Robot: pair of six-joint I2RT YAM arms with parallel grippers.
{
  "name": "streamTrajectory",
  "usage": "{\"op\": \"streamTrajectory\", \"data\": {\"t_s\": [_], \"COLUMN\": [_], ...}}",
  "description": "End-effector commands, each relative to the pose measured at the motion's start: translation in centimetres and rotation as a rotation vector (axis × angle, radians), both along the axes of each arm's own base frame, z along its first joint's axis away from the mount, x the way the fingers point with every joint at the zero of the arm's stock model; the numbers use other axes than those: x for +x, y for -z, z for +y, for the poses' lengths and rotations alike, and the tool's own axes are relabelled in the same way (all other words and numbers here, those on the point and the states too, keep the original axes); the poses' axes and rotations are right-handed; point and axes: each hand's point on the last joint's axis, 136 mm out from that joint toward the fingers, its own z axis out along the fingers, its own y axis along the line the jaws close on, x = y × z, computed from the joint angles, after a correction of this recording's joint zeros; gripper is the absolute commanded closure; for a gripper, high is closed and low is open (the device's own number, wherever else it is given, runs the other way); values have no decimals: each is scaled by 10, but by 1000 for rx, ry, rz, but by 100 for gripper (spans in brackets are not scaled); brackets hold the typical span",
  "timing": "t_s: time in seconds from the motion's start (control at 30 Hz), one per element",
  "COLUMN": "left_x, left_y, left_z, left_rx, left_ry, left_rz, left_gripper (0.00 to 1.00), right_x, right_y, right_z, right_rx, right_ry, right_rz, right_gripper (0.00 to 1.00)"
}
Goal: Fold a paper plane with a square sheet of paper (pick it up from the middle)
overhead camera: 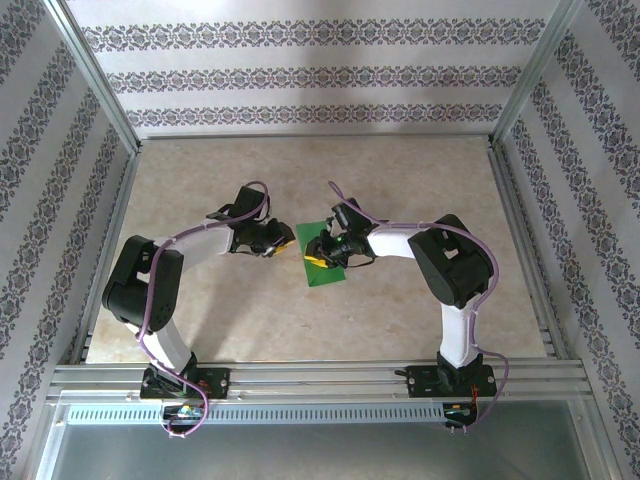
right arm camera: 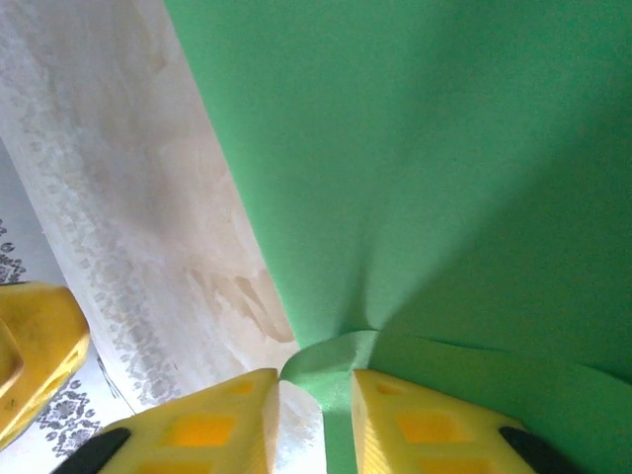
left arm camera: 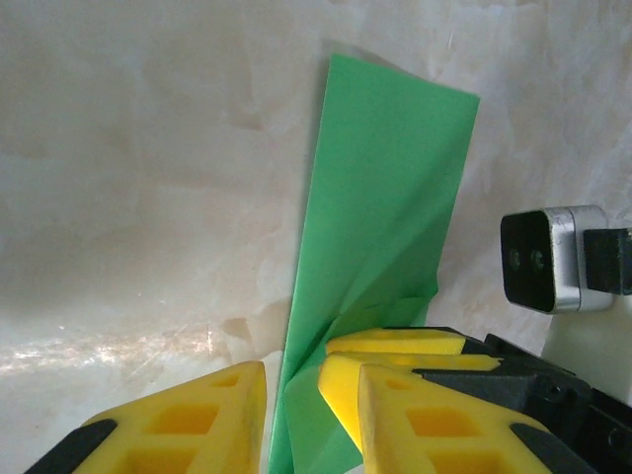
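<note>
The square sheet of paper is bright green and lies mid-table, mostly flat under the right gripper. My right gripper is part open, with a puckered fold of the sheet at its fingertips. The rest of the sheet extends up and to the right. In the left wrist view the sheet stands as a tall creased strip. The right gripper's yellow fingers are part open at its lower part. My left gripper is open, its fingers on either side of the strip's near edge, and it sits just left of the sheet.
The beige marbled table is walled by patterned panels and aluminium posts. A metal rail runs along the near edge by the arm bases. The right wrist's camera housing hangs close beside the sheet.
</note>
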Motion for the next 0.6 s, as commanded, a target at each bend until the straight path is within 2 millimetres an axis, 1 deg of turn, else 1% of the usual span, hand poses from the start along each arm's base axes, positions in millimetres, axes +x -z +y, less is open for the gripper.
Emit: {"op": "streamTrajectory", "data": {"t_s": [0.0,0.13,0.3,0.33,0.47,0.57], "left_x": [-3,-4,-7,-8,-8,-6], "left_y": [2,3,5,6,9,10], "left_z": [-9,-14,-23,-25,-27,-26], "left_rx": [-29,-42,-52,-53,-55,-48], "left_ry": [4,15,43,46,50,49], "left_rz": [7,9,16,19,21,19], "left_gripper": [69,69,69,69,69,69], "right_x": [-13,-13,-14,-15,-14,-14], "right_y": [30,32,34,35,36,35], "right_z": [-21,-24,-26,-26,-27,-27], "right_rx": [-89,-94,-101,-102,-101,-97], "right_ry": [19,21,23,23,22,18], "right_rz": [57,58,65,67,65,56], "right_gripper": [75,78,78,77,66,65]}}
